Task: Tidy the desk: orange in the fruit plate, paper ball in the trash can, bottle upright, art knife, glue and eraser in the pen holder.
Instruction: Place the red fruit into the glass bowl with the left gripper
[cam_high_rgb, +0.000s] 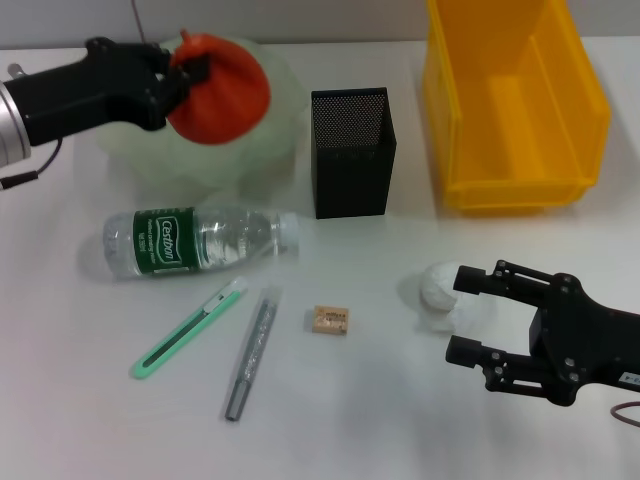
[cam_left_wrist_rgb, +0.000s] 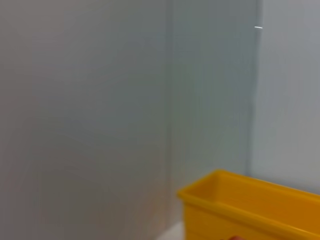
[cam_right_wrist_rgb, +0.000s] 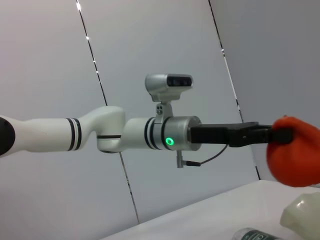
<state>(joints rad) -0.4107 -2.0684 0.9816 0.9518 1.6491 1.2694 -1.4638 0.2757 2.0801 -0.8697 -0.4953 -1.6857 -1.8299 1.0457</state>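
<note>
A: Any text readable?
B: "Cestbon" is read on the bottle (cam_high_rgb: 200, 241), which is lying on its side at the table's left. Marks on the eraser (cam_high_rgb: 330, 320) can't be made out.
A: Grippers?
B: The orange (cam_high_rgb: 218, 90) is pinched by the left gripper (cam_high_rgb: 187, 68) above the plate (cam_high_rgb: 262, 140). The right gripper (cam_high_rgb: 470, 315) is spread above the table beside the paper ball (cam_high_rgb: 440, 292), front right.
A: Room?
B: Bare table is seen between ball and bin (cam_high_rgb: 512, 105). The holder (cam_high_rgb: 352, 152) is stood beside the plate.
</note>
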